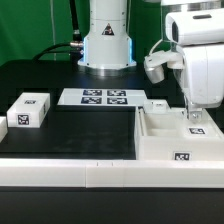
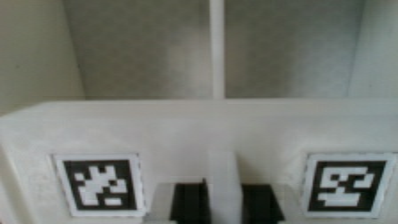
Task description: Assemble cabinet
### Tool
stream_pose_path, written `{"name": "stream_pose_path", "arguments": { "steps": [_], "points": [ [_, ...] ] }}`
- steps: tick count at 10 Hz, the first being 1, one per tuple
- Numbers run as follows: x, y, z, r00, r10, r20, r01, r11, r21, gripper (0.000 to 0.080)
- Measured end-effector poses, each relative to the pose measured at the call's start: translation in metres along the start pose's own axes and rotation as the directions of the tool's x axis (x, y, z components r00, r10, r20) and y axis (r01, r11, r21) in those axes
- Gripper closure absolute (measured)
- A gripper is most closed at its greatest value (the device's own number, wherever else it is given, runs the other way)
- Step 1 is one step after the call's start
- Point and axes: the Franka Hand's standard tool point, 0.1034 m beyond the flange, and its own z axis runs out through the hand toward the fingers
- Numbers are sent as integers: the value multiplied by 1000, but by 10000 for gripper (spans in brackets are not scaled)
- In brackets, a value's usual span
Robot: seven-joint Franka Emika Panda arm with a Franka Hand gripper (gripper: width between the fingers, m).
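Nearest to us in the wrist view are the two dark fingers (image 2: 185, 202) of the one gripper (image 2: 219, 200). They stand close together with a pale strip between them. We cannot tell whether they grip that strip or merely straddle it, and their bases are cut off by the frame edge. Just past them is a white wall of the cabinet (image 2: 196, 130) carrying two square tags (image 2: 98, 183), one on each side of the fingers. Both tags are clear. Beyond the wall, one thin upright divider (image 2: 214, 50) separates two compartments.

In the exterior view the single cabinet (image 1: 160, 146) sits on the black table (image 1: 80, 130) at the near corner on the exterior view's right. We count two tags on it here. The gripper (image 1: 190, 116) reaches down into it, its fingertips hidden among the white walls. One small white block (image 1: 28, 111) lies well apart at the exterior view's left, with three tags showing. Farther back lies the marker board (image 1: 98, 97) with four tags. Beyond it stands the arm's base (image 1: 107, 45), its top cut off.
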Motion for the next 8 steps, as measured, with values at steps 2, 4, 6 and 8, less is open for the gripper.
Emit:
{"name": "stream_pose_path", "arguments": {
  "steps": [2, 4, 6, 8],
  "points": [
    [0, 0, 0, 1000, 1, 0, -1, 1000, 0, 729],
    [-1, 0, 0, 1000, 2, 1, -2, 1000, 1, 353],
    [-1, 0, 0, 1000, 2, 1, -2, 1000, 1, 212],
    [-1, 0, 0, 1000, 2, 1, -2, 1000, 1, 55]
  ]
}}
